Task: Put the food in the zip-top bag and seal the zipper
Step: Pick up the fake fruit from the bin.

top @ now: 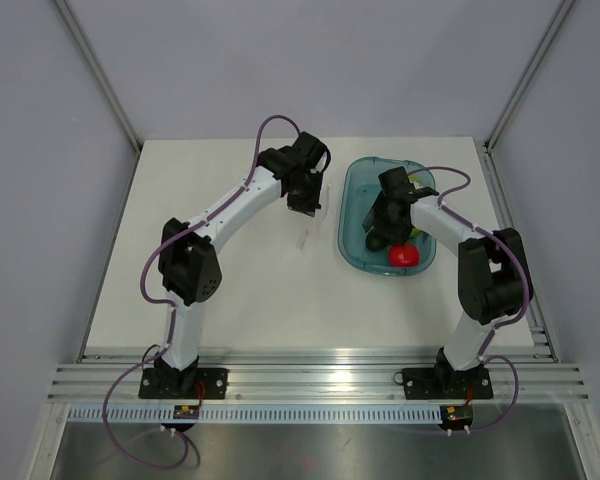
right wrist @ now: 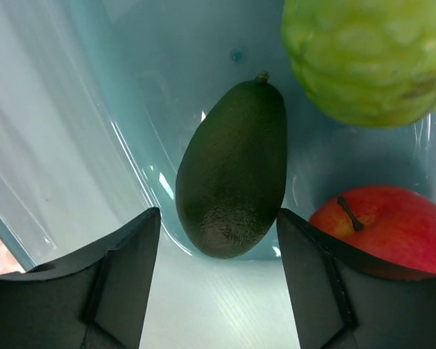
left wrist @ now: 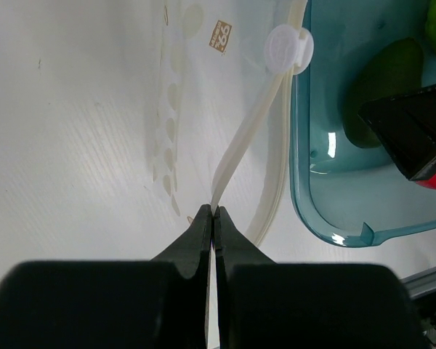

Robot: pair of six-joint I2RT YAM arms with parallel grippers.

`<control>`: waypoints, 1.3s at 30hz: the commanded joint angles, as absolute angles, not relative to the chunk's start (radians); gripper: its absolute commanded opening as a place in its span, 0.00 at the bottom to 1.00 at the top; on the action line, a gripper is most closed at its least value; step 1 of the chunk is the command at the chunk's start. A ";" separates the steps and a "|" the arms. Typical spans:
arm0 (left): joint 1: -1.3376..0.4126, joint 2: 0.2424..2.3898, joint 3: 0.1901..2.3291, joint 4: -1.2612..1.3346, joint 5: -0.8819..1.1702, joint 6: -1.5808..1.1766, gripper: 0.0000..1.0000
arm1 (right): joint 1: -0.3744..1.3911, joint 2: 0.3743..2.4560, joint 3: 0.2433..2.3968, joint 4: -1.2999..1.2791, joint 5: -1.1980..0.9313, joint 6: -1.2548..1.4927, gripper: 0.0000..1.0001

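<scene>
My left claw point(left wrist: 213, 218) is pressed together, pinching the edge of the zip-top bag point(left wrist: 203, 109). My right claw point(right wrist: 218, 218) is spread, flanking the food point(right wrist: 236, 160) in the teal tray point(right wrist: 123, 102).

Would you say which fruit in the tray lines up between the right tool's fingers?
The dark avocado; the lime fruit and red apple sit outside them.

A white table point(top: 270, 300) stands enclosed by plain pale grey walls point(top: 310, 60).
</scene>
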State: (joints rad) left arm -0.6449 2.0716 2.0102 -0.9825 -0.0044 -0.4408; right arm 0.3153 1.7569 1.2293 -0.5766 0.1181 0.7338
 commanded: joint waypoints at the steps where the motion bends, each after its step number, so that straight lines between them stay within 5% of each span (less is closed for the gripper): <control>1: -0.643 2.069 2.046 -0.966 -0.025 -0.425 0.00 | 0.295 1.795 1.298 -0.575 0.112 0.736 0.71; 10: -0.643 2.065 2.048 -0.968 -0.021 -0.422 0.00 | 0.291 1.832 1.321 -0.561 0.092 0.713 0.52; 15: -0.643 2.063 2.043 -0.965 -0.018 -0.420 0.00 | 0.293 1.870 1.339 -0.571 0.060 0.686 0.66; 19: -0.643 2.068 2.045 -0.963 -0.011 -0.422 0.00 | 0.291 1.878 1.336 -0.555 0.060 0.689 0.63; 21: -0.643 2.069 2.045 -0.962 -0.009 -0.423 0.00 | 0.291 1.881 1.339 -0.557 0.060 0.686 0.56; 25: -0.643 2.069 2.051 -0.962 -0.009 -0.420 0.00 | 0.291 1.868 1.335 -0.551 0.064 0.676 0.24; 27: -0.643 2.071 2.051 -0.963 -0.009 -0.420 0.00 | 0.293 1.832 1.316 -0.545 0.069 0.680 0.16; 39: -0.641 2.075 2.054 -0.962 -0.006 -0.422 0.00 | 0.330 1.520 1.207 -0.502 0.098 0.660 0.12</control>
State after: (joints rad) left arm -0.6449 2.0716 2.0102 -0.9859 -0.0036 -0.4339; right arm 0.3031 1.6001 1.2015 -0.5331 0.0704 0.6773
